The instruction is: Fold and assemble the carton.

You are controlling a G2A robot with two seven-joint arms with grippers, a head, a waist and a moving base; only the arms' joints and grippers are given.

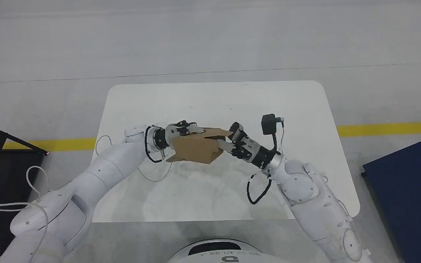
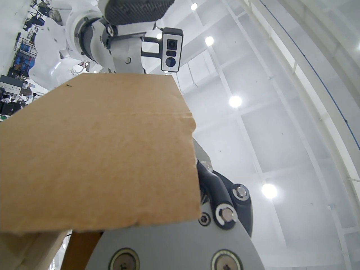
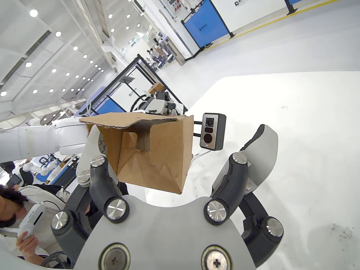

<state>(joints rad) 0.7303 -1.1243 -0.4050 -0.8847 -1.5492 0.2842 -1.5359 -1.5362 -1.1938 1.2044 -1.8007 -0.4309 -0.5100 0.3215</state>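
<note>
With the carton at centre frame of the top view, over the table and clamped by the left gripper, the right gripper, jaws apart (one finger touching the open end), should probably press the ragged flap inward along its crease.

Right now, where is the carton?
In the top view the carton is over the middle of the table, between the left gripper at one end and the open right gripper at the other.
</note>
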